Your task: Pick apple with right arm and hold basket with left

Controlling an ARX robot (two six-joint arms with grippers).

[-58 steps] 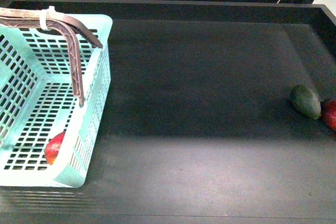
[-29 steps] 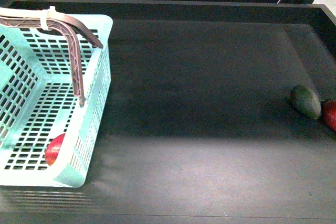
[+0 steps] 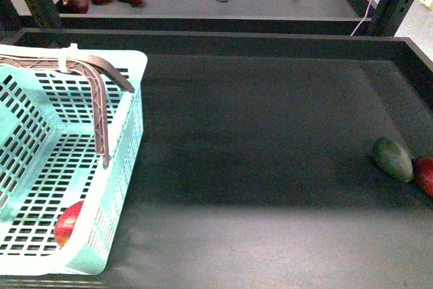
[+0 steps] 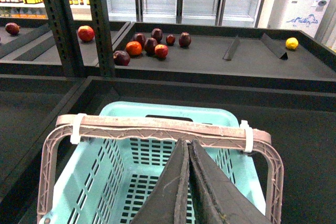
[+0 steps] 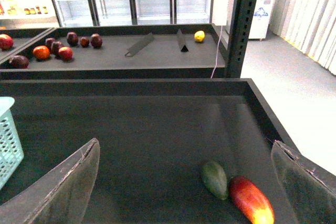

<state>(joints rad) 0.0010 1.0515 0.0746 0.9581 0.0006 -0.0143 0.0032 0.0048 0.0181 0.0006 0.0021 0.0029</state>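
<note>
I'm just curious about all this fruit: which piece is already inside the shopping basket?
The red apple, lying in the near corner of the turquoise basket. The green fruit and the red fruit beside it lie on the dark shelf far to the right.

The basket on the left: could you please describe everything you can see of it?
The basket is light turquoise plastic with slotted walls and floor and a solid rim. Two curved brown-mauve handles stand raised together, bound by white ties. It rests on the dark shelf at its left end, partly cut off by the front view. A red apple lies in its near corner. The left pincer is shut, still short of its near side.
</note>
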